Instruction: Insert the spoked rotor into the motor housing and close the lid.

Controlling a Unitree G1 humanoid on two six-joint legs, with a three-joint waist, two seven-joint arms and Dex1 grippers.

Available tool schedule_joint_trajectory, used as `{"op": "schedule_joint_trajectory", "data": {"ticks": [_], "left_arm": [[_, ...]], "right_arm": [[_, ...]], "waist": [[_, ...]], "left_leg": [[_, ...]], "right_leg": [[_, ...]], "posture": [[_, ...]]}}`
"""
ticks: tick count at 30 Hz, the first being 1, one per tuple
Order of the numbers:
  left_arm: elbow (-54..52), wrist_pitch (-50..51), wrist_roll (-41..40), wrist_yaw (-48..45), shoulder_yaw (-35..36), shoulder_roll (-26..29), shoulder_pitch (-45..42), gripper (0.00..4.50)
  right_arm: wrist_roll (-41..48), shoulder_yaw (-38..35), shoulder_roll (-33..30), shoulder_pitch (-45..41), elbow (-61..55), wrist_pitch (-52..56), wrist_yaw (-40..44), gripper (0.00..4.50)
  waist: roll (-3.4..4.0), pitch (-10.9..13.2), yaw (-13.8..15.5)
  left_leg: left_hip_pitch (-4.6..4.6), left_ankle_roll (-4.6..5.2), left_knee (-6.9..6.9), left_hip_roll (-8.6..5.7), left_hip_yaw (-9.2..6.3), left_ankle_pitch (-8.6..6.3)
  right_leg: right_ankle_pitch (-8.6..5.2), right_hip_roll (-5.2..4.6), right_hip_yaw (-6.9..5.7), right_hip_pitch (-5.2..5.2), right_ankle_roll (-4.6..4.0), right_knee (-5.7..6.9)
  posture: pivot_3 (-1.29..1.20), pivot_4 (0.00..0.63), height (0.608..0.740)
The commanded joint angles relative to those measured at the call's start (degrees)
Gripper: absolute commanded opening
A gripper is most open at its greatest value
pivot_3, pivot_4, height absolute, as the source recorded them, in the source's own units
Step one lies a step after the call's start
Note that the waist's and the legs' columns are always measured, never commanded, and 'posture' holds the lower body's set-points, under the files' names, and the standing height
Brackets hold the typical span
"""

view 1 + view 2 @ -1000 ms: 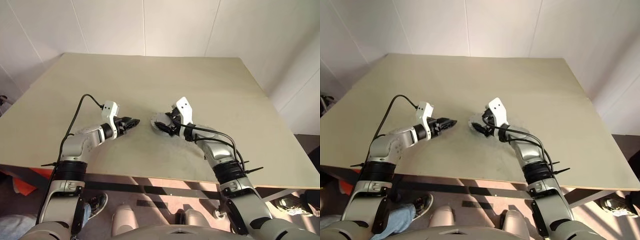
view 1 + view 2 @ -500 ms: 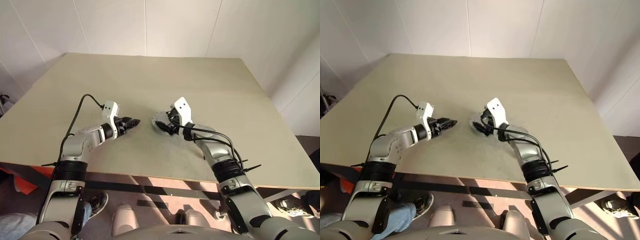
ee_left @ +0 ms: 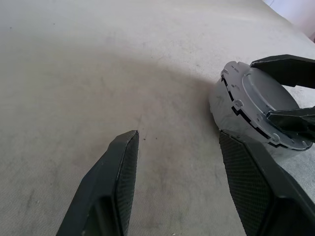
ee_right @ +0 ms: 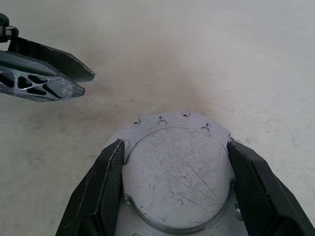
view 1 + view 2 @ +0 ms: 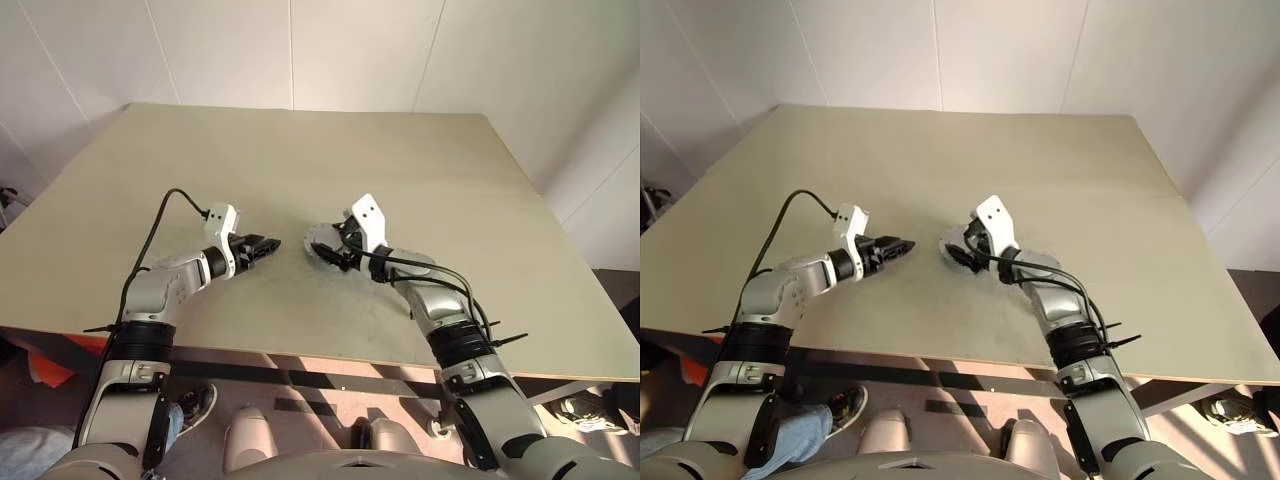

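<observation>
Right gripper [image 4: 172, 167] straddles the motor housing [image 4: 174, 172], one black finger [image 4: 106, 182] on each side of the raised round disc on its top, pressed to the disc's edge as far as the right wrist view shows; the opening is as wide as the disc itself. The housing rests on the table [image 5: 420, 180], its flat scratched face turned up, so no windings show. Left gripper [image 3: 179, 169] hangs just beside the housing, on the robot's left of it, pointing toward it with its fingers spread and nothing between them. Compared with a second ago, nothing has moved: both arms hold the same pose, and the housing sits at the same spot under the right gripper.
</observation>
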Motion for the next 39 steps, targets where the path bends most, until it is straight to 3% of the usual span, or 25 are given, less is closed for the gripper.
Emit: {"op": "schedule_joint_trajectory", "data": {"ticks": [1,39], "left_arm": [[-0.8,-1.1,0.0,-0.2,0.1,0.3,-1.1,2.75],[-0.4,-1.3,0.5,-0.5,-0.5,0.5,-1.3,2.75]], "right_arm": [[1.9,-1.5,-0.2,-0.4,-4.4,-0.9,0.8,3.18],[0.1,0.4,-3.2,0.3,-5.0,0.3,0.1,3.18]], "waist": [[0.01,0.0,0.0],[0.07,0.1,0.2]], "left_leg": [[0.0,0.0,0.0,0.0,0.0,0.0],[0.01,0.0,0.08,-0.01,0.01,0.0]], "right_leg": [[0.0,0.0,0.0,0.0,0.0,0.0],[0.0,-0.02,0.01,0.05,0.0,0.04]], "posture": [[0.0,0.0,0.74],[0.0,0.0,0.74]]}}
